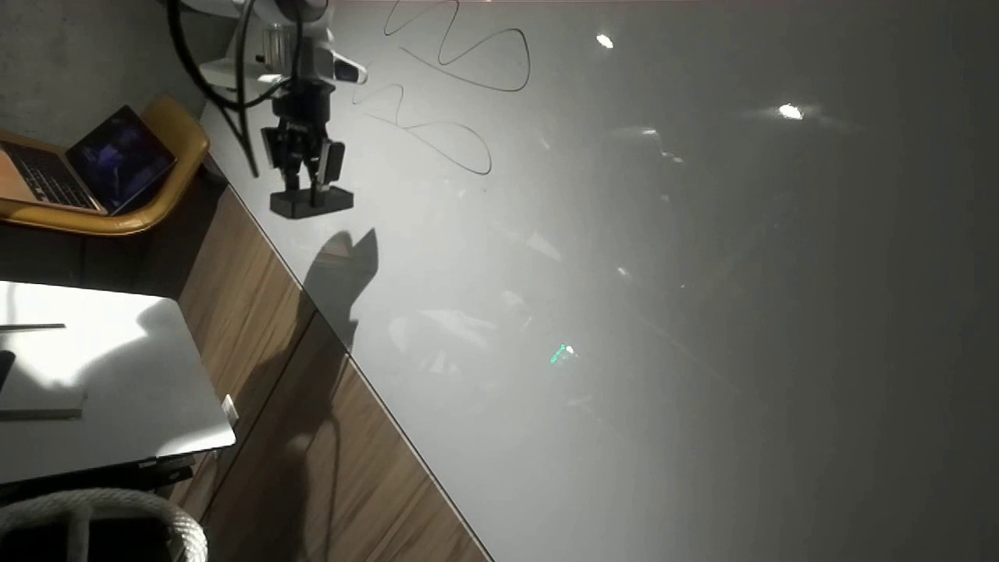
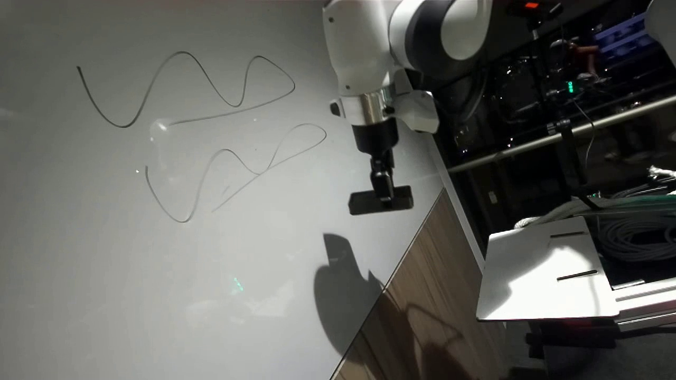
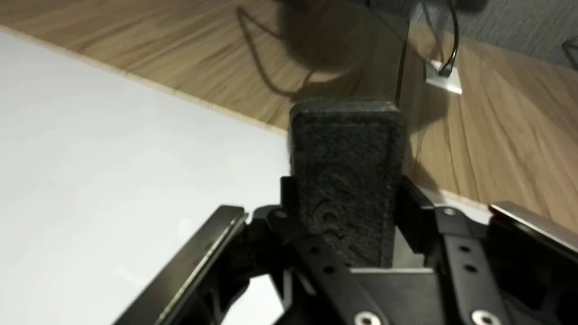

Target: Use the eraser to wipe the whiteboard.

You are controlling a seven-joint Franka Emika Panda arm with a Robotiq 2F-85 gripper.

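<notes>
Because the black gripper (image 3: pixel 348 196) clasps the dark rectangular eraser block (image 3: pixel 347 155) across its narrow width, its wiping face is presumably free. In an exterior view the block hangs right of centre, apparently off the glossy grey-white whiteboard (image 2: pixel 132 274), right of thin dark scribbles (image 2: pixel 232 105).

passage: open across whiteboard (image 1: pixel 702 390) | obstacles past its edge: tabletop (image 1: pixel 156 382), chair (image 1: pixel 175 126), laptop (image 1: pixel 105 165)
</notes>
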